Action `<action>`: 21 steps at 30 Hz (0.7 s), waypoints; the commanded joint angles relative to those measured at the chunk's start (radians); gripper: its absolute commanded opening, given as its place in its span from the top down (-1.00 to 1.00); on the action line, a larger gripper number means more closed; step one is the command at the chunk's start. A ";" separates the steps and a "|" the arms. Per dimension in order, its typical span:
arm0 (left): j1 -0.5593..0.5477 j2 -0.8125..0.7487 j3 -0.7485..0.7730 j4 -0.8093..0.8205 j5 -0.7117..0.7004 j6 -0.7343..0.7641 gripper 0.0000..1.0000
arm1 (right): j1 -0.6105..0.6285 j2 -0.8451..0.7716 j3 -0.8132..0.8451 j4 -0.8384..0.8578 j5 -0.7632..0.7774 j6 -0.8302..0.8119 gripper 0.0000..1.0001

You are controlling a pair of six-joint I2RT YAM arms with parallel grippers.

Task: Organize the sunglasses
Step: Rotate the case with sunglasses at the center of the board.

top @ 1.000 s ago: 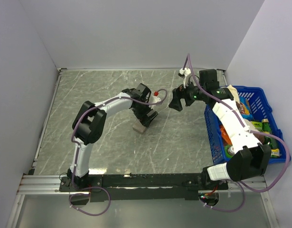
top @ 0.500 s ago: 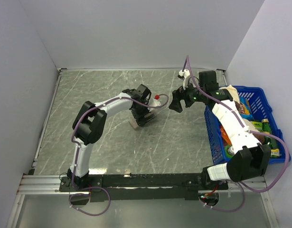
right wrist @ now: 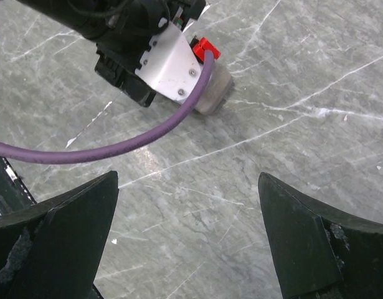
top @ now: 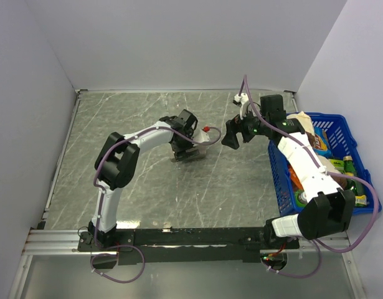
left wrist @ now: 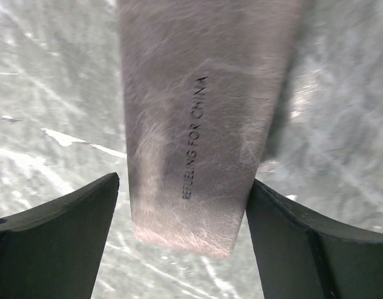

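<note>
Left arm [top: 147, 136] lowered | left claw [left wrist: 185, 187] astride case [left wrist: 197, 93] | right claw [right wrist: 188, 180] spread

I work in a robot test cell, a kind of laboratory, not a home. My left arm [top: 126, 156] and my right arm [top: 303, 162] are bolted on a metal rail [top: 54, 240] at the near edge of a table [top: 116, 118] with a grey marble pattern. Plain white walls [top: 179, 43] close it on three sides, like a box. Purple cables [right wrist: 116, 151] run openly along the arms. At the right side stands a blue plastic basket [top: 275, 171] with bottles and packets mixed inside.
</note>
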 commanded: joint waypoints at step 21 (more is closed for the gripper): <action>0.084 0.005 0.031 0.078 -0.051 0.182 -0.79 | 0.004 -0.060 -0.020 0.057 0.013 -0.011 -1.00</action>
